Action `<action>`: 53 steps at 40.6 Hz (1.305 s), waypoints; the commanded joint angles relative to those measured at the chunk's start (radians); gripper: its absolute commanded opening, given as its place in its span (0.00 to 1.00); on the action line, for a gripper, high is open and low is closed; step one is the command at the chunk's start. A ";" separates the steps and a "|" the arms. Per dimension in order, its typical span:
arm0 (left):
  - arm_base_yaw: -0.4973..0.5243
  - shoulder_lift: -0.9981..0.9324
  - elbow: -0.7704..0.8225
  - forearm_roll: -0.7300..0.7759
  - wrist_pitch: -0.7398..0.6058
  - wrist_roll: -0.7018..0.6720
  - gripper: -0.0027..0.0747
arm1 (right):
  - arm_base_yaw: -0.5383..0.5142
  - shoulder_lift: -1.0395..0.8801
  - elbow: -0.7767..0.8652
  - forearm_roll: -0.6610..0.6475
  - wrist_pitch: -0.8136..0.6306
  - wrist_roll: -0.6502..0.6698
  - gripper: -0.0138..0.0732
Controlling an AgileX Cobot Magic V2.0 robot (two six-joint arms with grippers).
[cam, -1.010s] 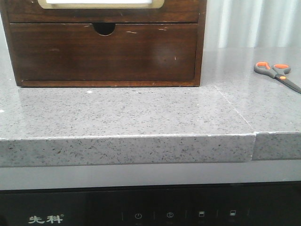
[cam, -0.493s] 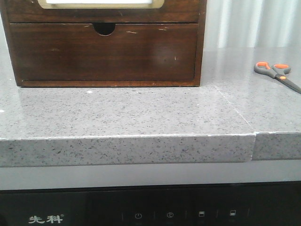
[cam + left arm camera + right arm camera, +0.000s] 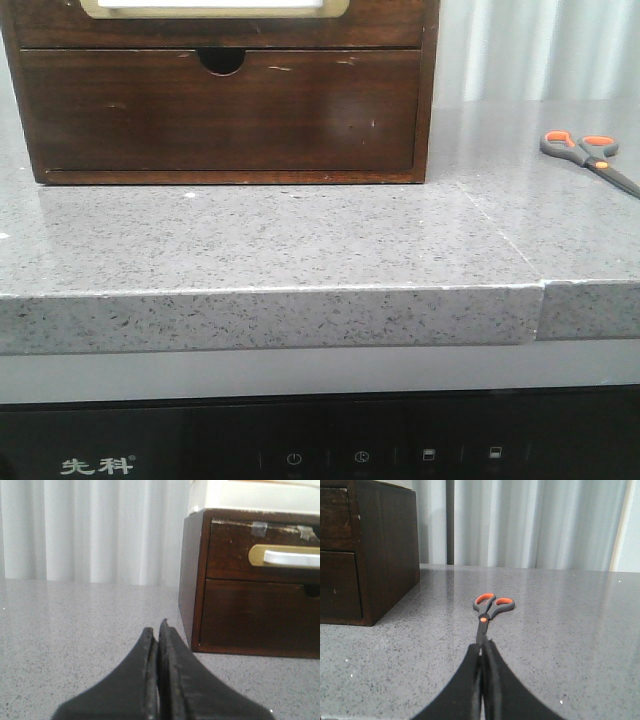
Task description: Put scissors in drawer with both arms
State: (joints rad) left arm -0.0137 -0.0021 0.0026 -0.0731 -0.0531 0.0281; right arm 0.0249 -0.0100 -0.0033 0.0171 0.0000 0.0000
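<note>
Both drawers of wooden box [image 3: 225, 95] shut, contents unseen; scissors [image 3: 588, 157] flat on counter [image 3: 300, 240] far right; left gripper [image 3: 159, 630] and right gripper [image 3: 482, 652] clenched empty.

Kitchen-like setting: speckled grey stone countertop [image 3: 300, 240], appliance control panel [image 3: 360, 457] beneath, white curtains [image 3: 530, 525].

We count one wooden box [image 3: 225, 95] with two drawers, one pair of scissors [image 3: 588, 158] to its right on the surface [image 3: 300, 240], and two grippers.
</note>
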 commanded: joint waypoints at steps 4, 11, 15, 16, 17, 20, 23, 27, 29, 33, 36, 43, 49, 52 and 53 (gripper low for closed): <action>0.001 -0.019 -0.128 -0.014 -0.049 -0.008 0.01 | -0.002 -0.016 -0.171 -0.008 0.013 0.000 0.08; 0.001 -0.006 -0.352 -0.014 0.089 -0.008 0.01 | -0.002 0.004 -0.344 -0.009 0.145 -0.006 0.08; 0.001 0.027 -0.496 -0.012 0.200 -0.008 0.01 | -0.002 0.044 -0.441 -0.009 0.197 -0.006 0.08; 0.001 0.040 -0.524 -0.010 0.222 -0.008 0.01 | -0.002 0.059 -0.460 -0.009 0.214 -0.006 0.08; 0.001 0.049 -0.560 -0.010 0.249 -0.008 0.01 | -0.002 0.071 -0.485 -0.009 0.232 -0.006 0.08; 0.001 0.091 -0.641 -0.008 0.311 -0.008 0.01 | -0.002 0.126 -0.552 -0.009 0.282 -0.006 0.08; 0.001 0.140 -0.724 -0.008 0.399 -0.008 0.01 | -0.002 0.175 -0.611 -0.009 0.335 -0.006 0.08; 0.001 0.206 -0.798 -0.008 0.530 -0.008 0.01 | -0.002 0.248 -0.667 -0.009 0.403 -0.006 0.08; 0.001 0.231 -0.813 -0.008 0.583 -0.008 0.01 | -0.002 0.280 -0.679 -0.009 0.432 -0.006 0.08; 0.001 0.271 -0.807 -0.008 0.653 -0.008 0.01 | -0.002 0.326 -0.682 -0.009 0.490 -0.006 0.08; 0.001 0.293 -0.790 -0.008 0.688 -0.008 0.01 | -0.002 0.357 -0.682 -0.017 0.548 -0.006 0.08; 0.001 0.308 -0.725 -0.008 0.696 -0.008 0.01 | -0.002 0.410 -0.660 -0.090 0.620 -0.006 0.08; 0.001 0.308 -0.684 -0.008 0.696 -0.008 0.01 | -0.002 0.422 -0.646 -0.111 0.643 -0.006 0.08; 0.001 0.308 -0.669 -0.008 0.692 -0.008 0.01 | -0.002 0.422 -0.635 -0.111 0.646 0.000 0.08; 0.001 0.308 -0.663 -0.011 0.690 -0.008 0.01 | -0.002 0.422 -0.633 -0.111 0.648 0.000 0.08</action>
State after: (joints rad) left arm -0.0137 0.2854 -0.6485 -0.0759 0.7199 0.0281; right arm 0.0249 0.3949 -0.6194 -0.0740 0.7062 0.0000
